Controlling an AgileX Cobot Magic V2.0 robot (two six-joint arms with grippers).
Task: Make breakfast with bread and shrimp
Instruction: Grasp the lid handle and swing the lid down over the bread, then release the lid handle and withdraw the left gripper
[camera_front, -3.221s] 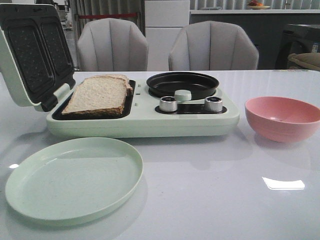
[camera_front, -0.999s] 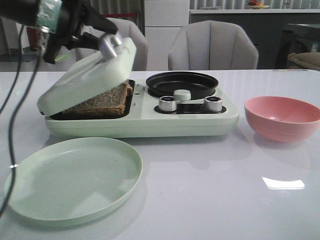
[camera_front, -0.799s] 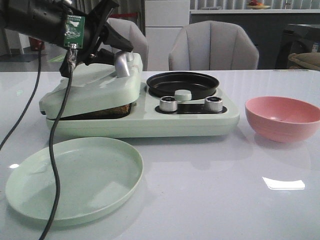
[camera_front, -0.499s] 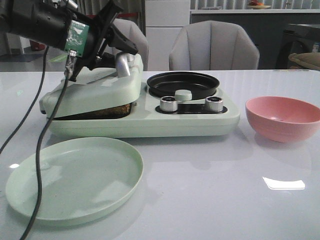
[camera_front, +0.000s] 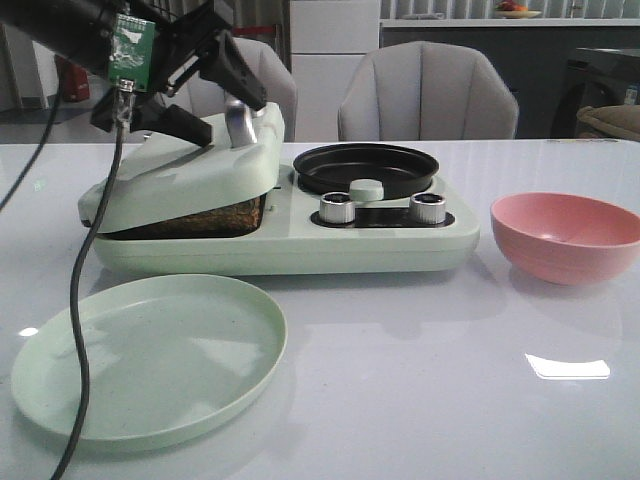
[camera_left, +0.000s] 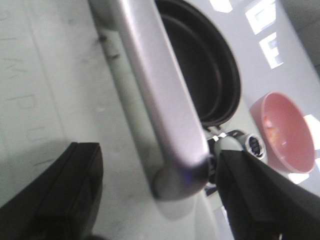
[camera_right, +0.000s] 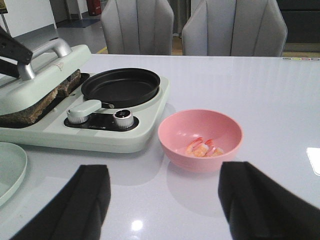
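- Step in hand: pressing the bread. The lid (camera_front: 185, 170) of the sandwich maker (camera_front: 300, 235) rests down on the bread (camera_front: 190, 220), which lies in the press half and shows only as a brown edge under the lid.
- The lid sits tilted, not fully flat; the bread seems to prop it up.
- Left gripper (camera_front: 215, 95) hovers at the silver handle (camera_front: 240, 120) on the lid. Its jaws stand wide, one either side of the handle, gripping nothing.
- Right gripper (camera_right: 162, 200) is well above the table (camera_front: 450, 380), near the pink bowl (camera_front: 565, 235), jaws spread wide and empty.
- Shrimp (camera_right: 202, 147) sit in the bottom of the pink bowl, untouched. The black pan (camera_front: 365, 168) on the maker holds nothing.
- Judged next: the left arm clears the handle, then the right arm goes for the shrimp. These are small and curled in a deep bowl, so a narrow, careful pinch is called for.
- Green plate (camera_front: 150, 355) waits in front of the maker.
- Views: both wrist views look into the bowl and show the shrimp; the front view sees just the rim. The left wrist view shows the clear gap between fingers (camera_left: 60, 200) and handle (camera_left: 160, 110).
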